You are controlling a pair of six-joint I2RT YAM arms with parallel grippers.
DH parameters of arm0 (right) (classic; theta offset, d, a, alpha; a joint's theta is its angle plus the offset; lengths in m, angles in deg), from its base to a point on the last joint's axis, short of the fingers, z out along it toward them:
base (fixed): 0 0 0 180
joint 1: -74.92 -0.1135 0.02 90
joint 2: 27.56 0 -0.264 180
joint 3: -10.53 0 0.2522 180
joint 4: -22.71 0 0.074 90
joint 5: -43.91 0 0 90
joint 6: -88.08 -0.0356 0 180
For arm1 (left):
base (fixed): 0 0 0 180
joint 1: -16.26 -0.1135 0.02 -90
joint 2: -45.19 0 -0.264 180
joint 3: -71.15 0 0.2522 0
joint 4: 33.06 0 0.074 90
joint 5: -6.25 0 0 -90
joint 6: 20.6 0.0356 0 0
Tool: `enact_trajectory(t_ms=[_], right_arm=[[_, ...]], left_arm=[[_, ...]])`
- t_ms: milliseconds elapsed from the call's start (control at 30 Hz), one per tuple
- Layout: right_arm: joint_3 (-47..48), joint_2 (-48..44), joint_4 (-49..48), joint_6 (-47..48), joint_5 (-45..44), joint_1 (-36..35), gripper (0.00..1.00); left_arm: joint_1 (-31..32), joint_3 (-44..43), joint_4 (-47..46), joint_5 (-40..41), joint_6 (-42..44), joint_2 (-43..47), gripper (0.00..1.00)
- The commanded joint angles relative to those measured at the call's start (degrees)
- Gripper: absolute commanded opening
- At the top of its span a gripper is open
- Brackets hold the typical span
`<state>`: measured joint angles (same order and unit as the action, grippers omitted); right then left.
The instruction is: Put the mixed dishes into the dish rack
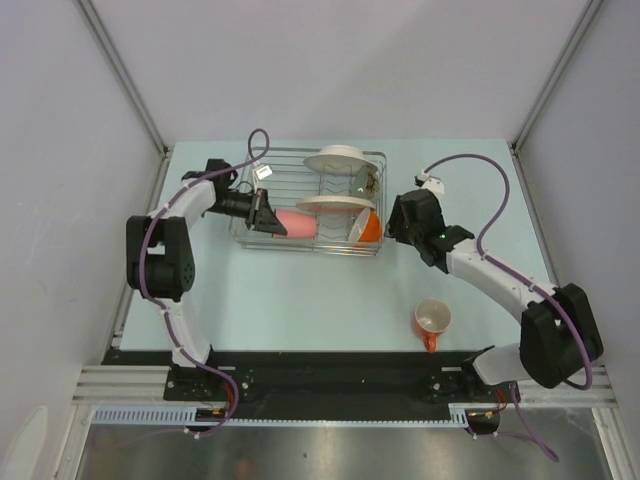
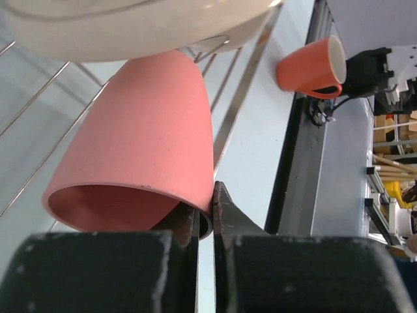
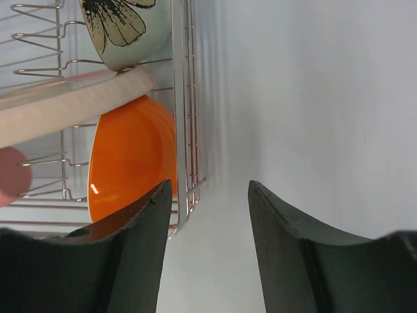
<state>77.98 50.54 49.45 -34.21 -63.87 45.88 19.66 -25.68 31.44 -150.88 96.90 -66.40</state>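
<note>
In the overhead view, the rectangular dish rack of thin silver wire point(image 1: 290, 170) sits at the far middle of the pale blue surface point(image 1: 300, 300). The left pincer point(image 1: 268, 213) reaches into the rack's left half and is clamped on the pink handleless cup point(image 1: 293, 222), which lies on its side inside the rack. Right of the cup, a cream plate point(image 1: 335, 203) leans among the prongs. A white ruffled-rim plate point(image 1: 340, 158) sits at the rack's far side, and a small orange bowl point(image 1: 368, 228) is in the near right corner. The right pincer point(image 1: 392, 227) hovers just outside the rack's right end. An orange mug point(image 1: 432, 320) stands upright on the surface, well apart from the rack.

In the left wrist view, the two black fingers point(image 2: 228, 212) pinch the cup's wall at the rim, one inside the mouth and one outside. The cup rests on the rack's wires with its closed end under a pale plate edge. The mug shows beyond the rack.

In the right wrist view, the right pincer's jaws stand moderately apart with nothing between them, above bare surface beside the rack's end wall. Inside that wall the orange bowl stands on edge, with a pale bowl with a black flower print point(image 3: 130, 26) beyond it.
</note>
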Motion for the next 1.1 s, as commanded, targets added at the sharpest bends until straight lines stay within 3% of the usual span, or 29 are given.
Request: enact_trajectory(t_ms=[0,267,367,400,433,533,733,1067], right_arm=[[3.96,3.89,-5.32,1.97,0.38,-0.14,0.54],[3.53,7.85,-6.38,2.06,1.25,0.21,0.47],[3.35,9.52,-6.38,1.89,1.69,0.65,0.31],[3.26,9.78,-6.29,1.8,1.7,0.82,0.18],[3.09,9.96,-6.21,1.8,1.7,0.91,0.12],[1.78,8.83,-5.94,1.18,0.73,1.35,0.01],[-3.76,2.67,-3.84,-0.14,-0.33,2.58,0.0],[-15.1,-14.9,5.39,-5.14,-0.76,4.86,0.0]], left_arm=[[-0.15,-2.8,10.16,-6.96,5.45,7.35,0.0],[-0.5,-8.77,22.53,-7.66,11.68,9.37,0.0],[-0.94,-11.67,29.38,-8.89,16.25,9.81,0.0],[-1.02,-12.46,30.72,-9.15,18.09,9.99,0.0],[-1.03,-13.95,31.43,-9.76,18.2,10.42,0.0],[-1.03,-16.59,33.02,-10.99,17.85,11.57,0.01],[0.46,-21.6,31.35,-11.27,13.81,12.89,0.03],[5.3,-21.44,15.8,-10.74,0.1,15.88,0.04]])
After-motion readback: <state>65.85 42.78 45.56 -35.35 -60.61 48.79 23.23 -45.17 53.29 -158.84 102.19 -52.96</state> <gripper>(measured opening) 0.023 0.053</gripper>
